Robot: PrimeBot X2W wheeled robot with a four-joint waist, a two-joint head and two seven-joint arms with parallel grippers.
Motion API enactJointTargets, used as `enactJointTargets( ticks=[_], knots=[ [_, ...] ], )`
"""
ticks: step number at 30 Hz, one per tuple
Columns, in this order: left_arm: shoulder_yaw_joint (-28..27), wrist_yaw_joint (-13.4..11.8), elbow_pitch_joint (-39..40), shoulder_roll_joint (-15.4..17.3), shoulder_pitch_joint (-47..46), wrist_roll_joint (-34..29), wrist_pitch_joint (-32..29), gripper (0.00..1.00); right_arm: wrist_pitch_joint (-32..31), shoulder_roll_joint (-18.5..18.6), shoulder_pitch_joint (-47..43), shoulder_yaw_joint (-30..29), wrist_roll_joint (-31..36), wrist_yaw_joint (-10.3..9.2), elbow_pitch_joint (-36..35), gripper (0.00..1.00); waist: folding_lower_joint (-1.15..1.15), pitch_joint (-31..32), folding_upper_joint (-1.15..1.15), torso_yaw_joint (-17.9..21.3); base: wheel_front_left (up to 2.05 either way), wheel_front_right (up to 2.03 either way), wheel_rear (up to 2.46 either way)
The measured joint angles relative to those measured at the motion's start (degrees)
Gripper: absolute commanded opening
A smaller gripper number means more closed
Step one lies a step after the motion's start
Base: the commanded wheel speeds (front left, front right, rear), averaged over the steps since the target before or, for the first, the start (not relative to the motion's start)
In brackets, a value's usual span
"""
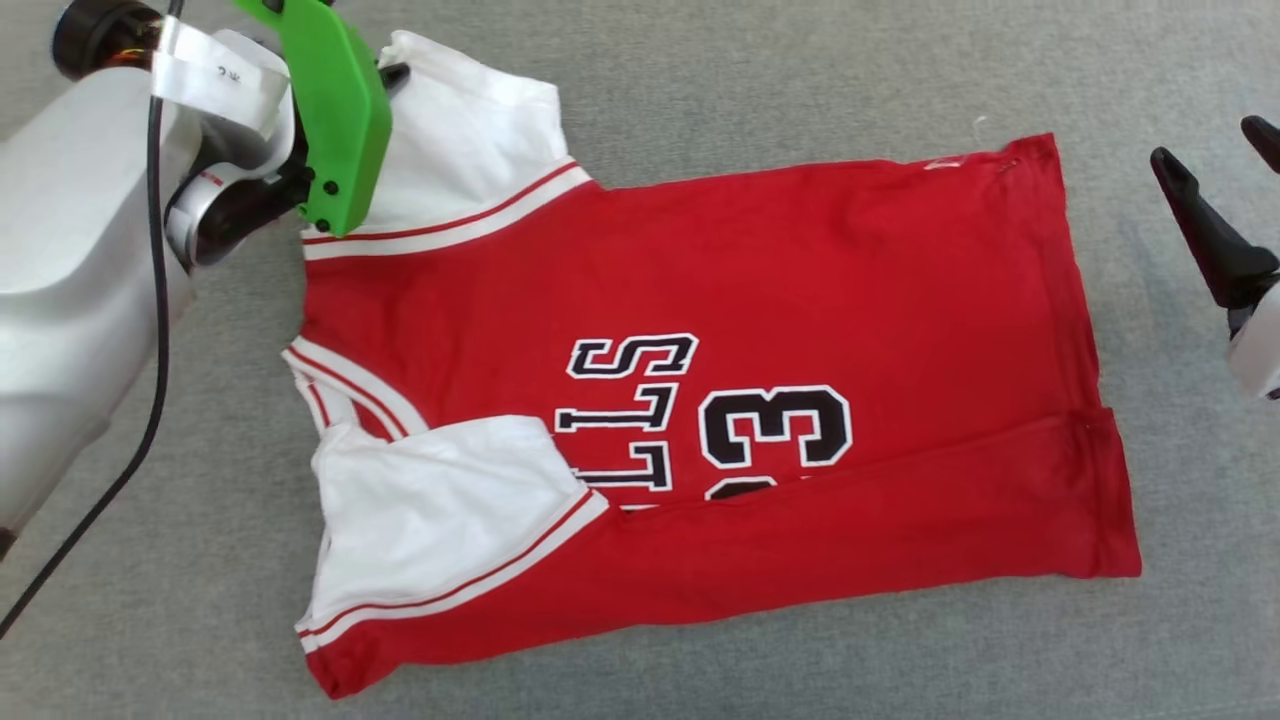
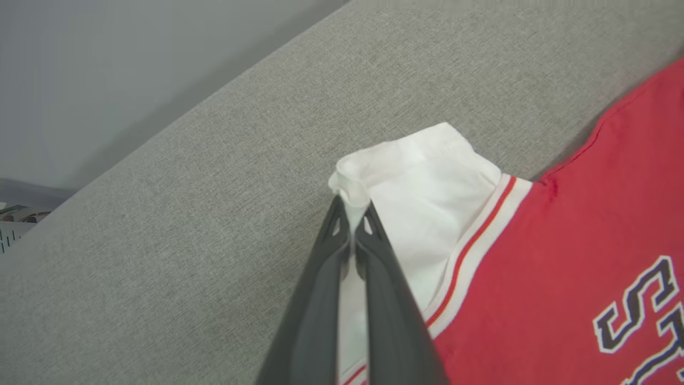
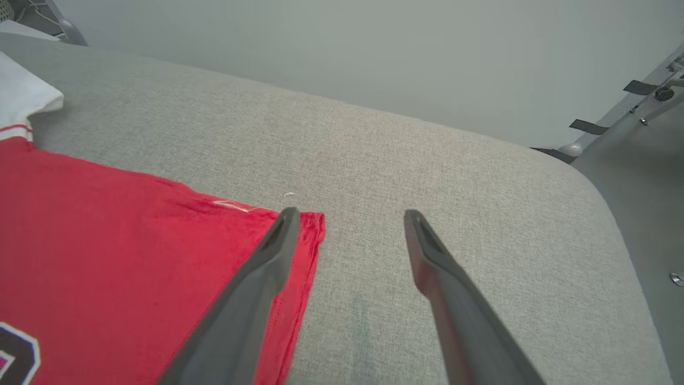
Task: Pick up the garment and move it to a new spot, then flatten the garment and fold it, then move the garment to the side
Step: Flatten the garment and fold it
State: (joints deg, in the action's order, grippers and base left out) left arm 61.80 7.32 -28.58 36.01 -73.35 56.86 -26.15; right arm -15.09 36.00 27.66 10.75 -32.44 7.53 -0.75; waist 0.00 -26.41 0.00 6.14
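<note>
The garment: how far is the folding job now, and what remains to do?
Done: the garment lies spread on the grey surface, its near long side already folded over the lettering. In hand: the left gripper is shut on the edge of the far white sleeve; the right gripper is open by the far hem corner, holding nothing. Left: fold the far side in, finish folding, move it aside.

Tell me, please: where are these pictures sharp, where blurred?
Head view: even soft light, the garment sharp, no glare. Left wrist view: left jaws, shut on the white sleeve, blurred near the lens. Right wrist view: open right jaws likewise soft.
</note>
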Motion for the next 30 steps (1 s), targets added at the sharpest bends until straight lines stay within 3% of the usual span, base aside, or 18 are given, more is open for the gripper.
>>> enactJointTargets(
  ticks=[5, 6, 12, 21, 29, 30],
  knots=[
    [0.59, 0.00, 2.35, -0.21, 0.25, -0.48, 1.99, 0.00, -12.52, 5.58, 7.38, 6.64, -6.09, 0.00, 1.72, 1.00, 0.00, 1.03, 0.00, -2.46, 0.00, 0.00, 0.00],
    [0.74, 0.00, 3.47, -0.40, 0.23, -0.96, 2.52, 0.00, -19.33, 7.49, 11.11, 10.62, -8.32, 0.00, 3.45, 1.00, 0.00, 1.21, 0.00, -3.69, 0.00, 0.00, 0.00],
    [0.85, 0.00, 5.38, -0.85, -0.13, -1.63, 3.52, 0.00, -27.95, 8.58, 18.09, 16.62, -10.71, 0.00, 9.79, 1.00, 0.00, -0.16, 0.00, -5.66, 0.00, 0.00, 0.00],
    [0.55, -0.01, 7.30, -1.21, -1.62, -2.40, 5.01, 0.00, -27.44, 5.70, 22.74, 22.25, -10.72, 0.00, 19.25, 1.00, 0.00, -3.41, 0.00, -7.39, 0.00, 0.00, 0.00],
    [0.52, -0.01, 7.27, -1.34, -1.68, -2.46, 6.08, 0.00, -26.46, 7.17, 25.65, 27.71, -11.88, 0.00, 23.28, 1.00, 0.00, -5.13, 0.00, -8.43, 0.00, 0.00, 0.00],
    [0.56, -0.01, 7.16, -1.35, -1.66, -2.46, 6.21, 0.00, -26.10, 7.30, 25.77, 28.04, -12.40, 0.00, 23.40, 0.48, 0.00, -5.08, 0.00, -8.41, 0.00, 0.00, 0.00]
  ],
)
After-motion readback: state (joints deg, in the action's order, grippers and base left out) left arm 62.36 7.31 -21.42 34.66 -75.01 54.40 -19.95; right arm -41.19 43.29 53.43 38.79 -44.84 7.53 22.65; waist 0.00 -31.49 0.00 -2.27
